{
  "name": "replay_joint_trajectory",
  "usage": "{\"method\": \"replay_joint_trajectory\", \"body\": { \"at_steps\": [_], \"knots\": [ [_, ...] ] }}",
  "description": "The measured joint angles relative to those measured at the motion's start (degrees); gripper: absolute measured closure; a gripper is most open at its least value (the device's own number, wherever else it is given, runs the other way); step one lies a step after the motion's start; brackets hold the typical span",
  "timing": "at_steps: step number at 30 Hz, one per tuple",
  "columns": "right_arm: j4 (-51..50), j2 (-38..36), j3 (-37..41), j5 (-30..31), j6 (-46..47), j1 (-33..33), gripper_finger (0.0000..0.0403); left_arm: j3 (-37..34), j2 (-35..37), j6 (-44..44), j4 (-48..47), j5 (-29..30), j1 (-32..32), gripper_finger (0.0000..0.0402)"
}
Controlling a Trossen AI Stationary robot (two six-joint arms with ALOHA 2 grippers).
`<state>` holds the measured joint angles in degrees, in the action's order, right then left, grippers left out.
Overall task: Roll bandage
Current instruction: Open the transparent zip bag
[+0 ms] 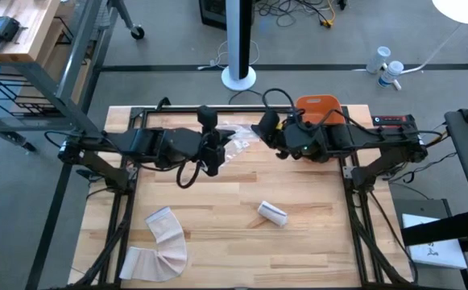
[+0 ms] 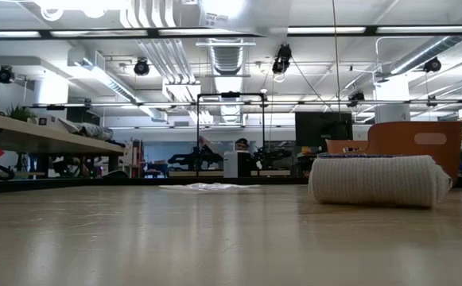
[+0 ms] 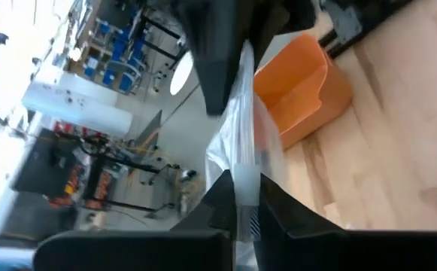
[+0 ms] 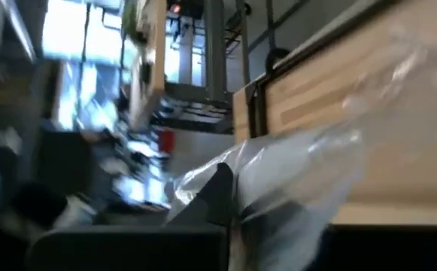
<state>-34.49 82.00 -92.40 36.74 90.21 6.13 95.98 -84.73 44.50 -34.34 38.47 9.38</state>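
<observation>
Both grippers meet over the far middle of the table at a clear plastic bag (image 1: 238,142). My left gripper (image 1: 217,153) is shut on one end of it, and my right gripper (image 1: 262,130) is shut on the other end. The bag (image 3: 241,143) runs between them in the left wrist view and fills the right wrist view (image 4: 293,173). A rolled bandage (image 1: 272,213) lies on its side on the table right of the middle, large in the low view (image 2: 378,181). An unrolled bandage strip (image 1: 163,242) lies curved and flat at the near left. My left gripper pinches a gathered edge of the plastic bag (image 3: 242,197) between its two fingers. The bag runs on from there to the other gripper, clear of the table. My right gripper holds the bag's opposite end (image 3: 237,64). In its own view the film (image 4: 263,188) lies against one finger (image 4: 218,192); how many layers, I cannot tell.
An orange bin (image 1: 318,109) stands at the far edge behind my right arm. In the low view a flat bit of clear wrapper (image 2: 207,187) shows on the far table. Bare wood lies between the rolled bandage and the strip.
</observation>
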Motion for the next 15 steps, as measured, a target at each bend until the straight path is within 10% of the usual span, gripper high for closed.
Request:
{"method": "replay_joint_trajectory", "body": {
  "at_steps": [15],
  "knots": [
    [2.9, -4.0, 0.0, -10.2, -67.2, 3.5, 0.0188, 0.0, 5.2, -37.5, -7.0, -28.4, -6.1, 0.0392]
  ]
}}
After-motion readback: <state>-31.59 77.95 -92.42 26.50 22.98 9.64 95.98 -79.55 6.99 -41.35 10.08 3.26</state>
